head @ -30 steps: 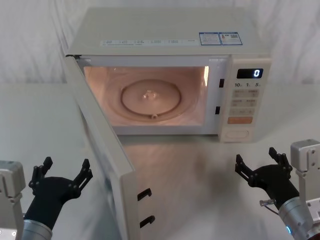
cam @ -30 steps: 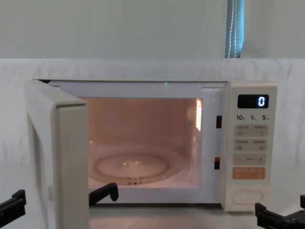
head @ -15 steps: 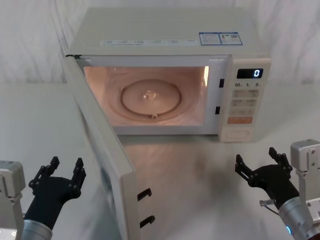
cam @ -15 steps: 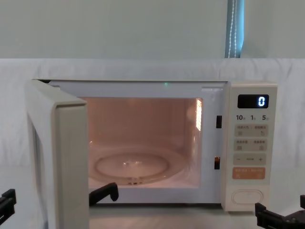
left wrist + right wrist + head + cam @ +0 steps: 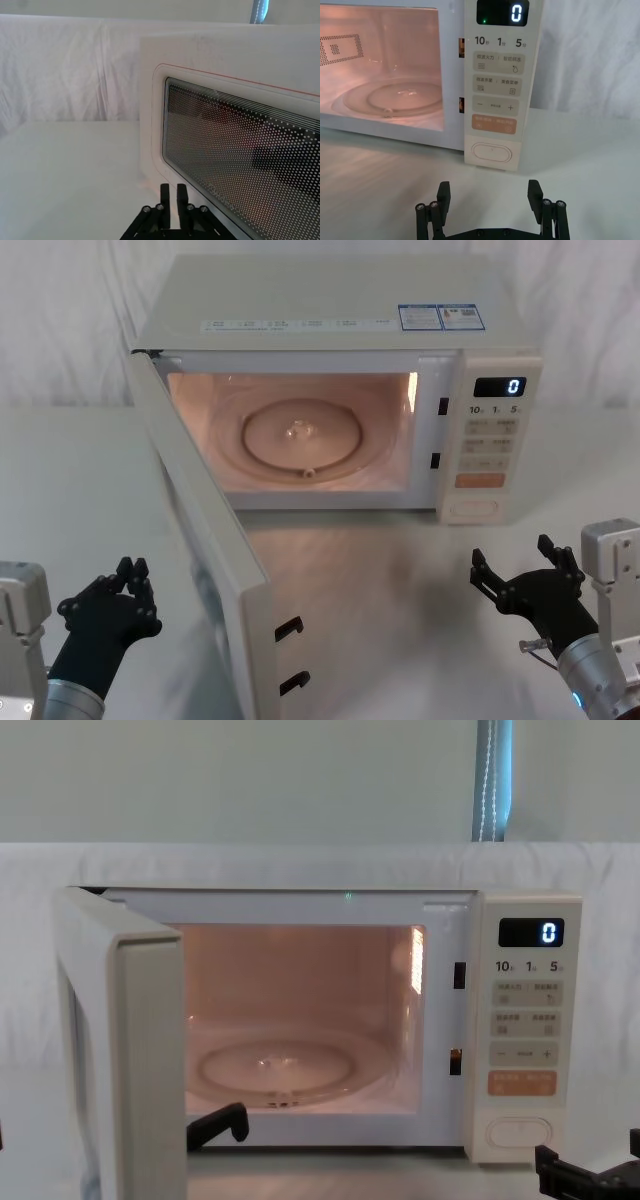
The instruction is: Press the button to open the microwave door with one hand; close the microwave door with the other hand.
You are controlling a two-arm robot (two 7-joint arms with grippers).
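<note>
On the microwave (image 5: 485,85) keypad strip we read a glowing "0" on the black display (image 5: 502,13); just below it stand "10", "1" and "5", and lower, "−" and "+".

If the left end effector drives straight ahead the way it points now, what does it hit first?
Most likely the outer face of the open microwave door: the shut left end effector points at its lower window edge, though the gap is hard to judge.
</note>
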